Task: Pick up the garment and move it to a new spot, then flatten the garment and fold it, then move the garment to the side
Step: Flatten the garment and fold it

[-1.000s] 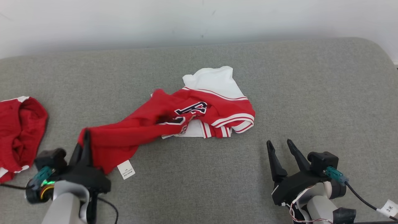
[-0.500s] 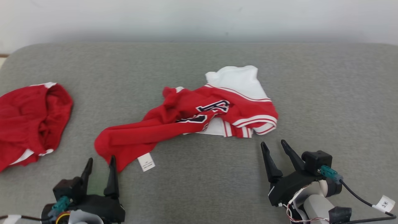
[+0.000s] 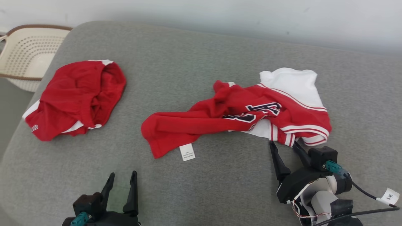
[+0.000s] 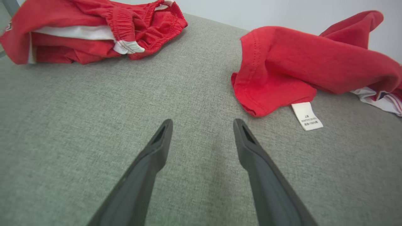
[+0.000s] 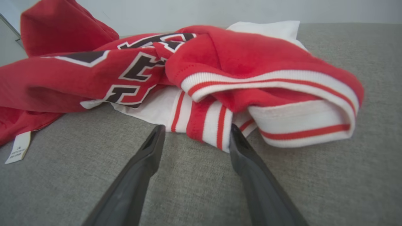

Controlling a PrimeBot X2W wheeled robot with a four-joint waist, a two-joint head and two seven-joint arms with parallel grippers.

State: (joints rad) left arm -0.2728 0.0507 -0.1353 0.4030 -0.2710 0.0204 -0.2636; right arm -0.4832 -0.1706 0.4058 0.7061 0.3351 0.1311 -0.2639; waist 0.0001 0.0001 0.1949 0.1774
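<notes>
The left gripper [image 3: 123,175] stands released near the cushion's front edge, its two dark fingers spread wide with only bare grey fabric between them. It holds nothing and lies apart from the cloth. Just beyond its right finger [image 4: 251,147], the red end of the garment [image 3: 238,110] rests on the cushion [image 3: 188,62], with a white care label [image 3: 187,152] lying flat beside that end.

The right gripper [image 3: 282,145] is also released, with its jaws apart. It sits at the front of the cushion towards the right edge. Its fingertips reach the garment's red-and-white striped hem [image 5: 213,125]; whether they touch it cannot be told.

The garment is a crumpled red and white jersey with dark lettering. It lies from the middle of the cushion out towards the right edge, and its white part is bunched at the far side.

A second red garment [image 3: 78,97] lies heaped near the cushion's left edge, well apart from the jersey. A pale perforated basket [image 3: 28,53] stands past the far left corner.
</notes>
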